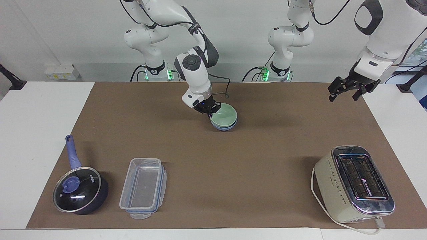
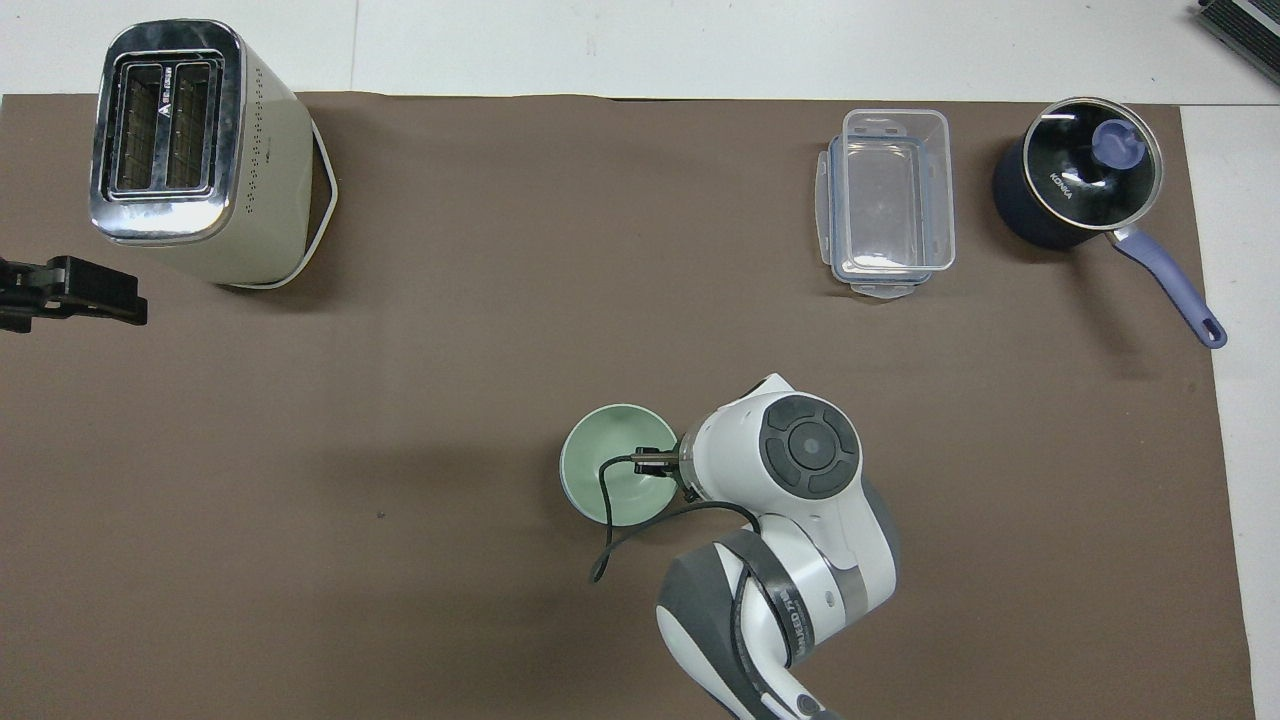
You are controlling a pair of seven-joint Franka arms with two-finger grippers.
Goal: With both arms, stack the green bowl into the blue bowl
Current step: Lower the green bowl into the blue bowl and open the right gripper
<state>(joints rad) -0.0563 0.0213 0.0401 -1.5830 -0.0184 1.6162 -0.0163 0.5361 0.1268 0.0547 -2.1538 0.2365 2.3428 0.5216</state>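
Placing step, centre frame: right gripper (image 1: 210, 111) jaws seemingly clamped on green bowl (image 1: 225, 115) nested in blue bowl (image 1: 227, 126); next, release. Left gripper (image 1: 347, 89), upper right, jaws apart, waits.

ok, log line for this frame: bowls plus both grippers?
green bowl: nested in blue bowl | right gripper: shut on green bowl rim | left gripper: open, waiting over the left arm's end of the table

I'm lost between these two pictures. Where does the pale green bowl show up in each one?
Facing view: the green bowl sits just above the middle, nested in the blue bowl, at the tip of the right pincer.
Overhead view: the green bowl lies just below the middle, beside the white arm.
Shared landmark: the toaster, lower right facing, upper left overhead.
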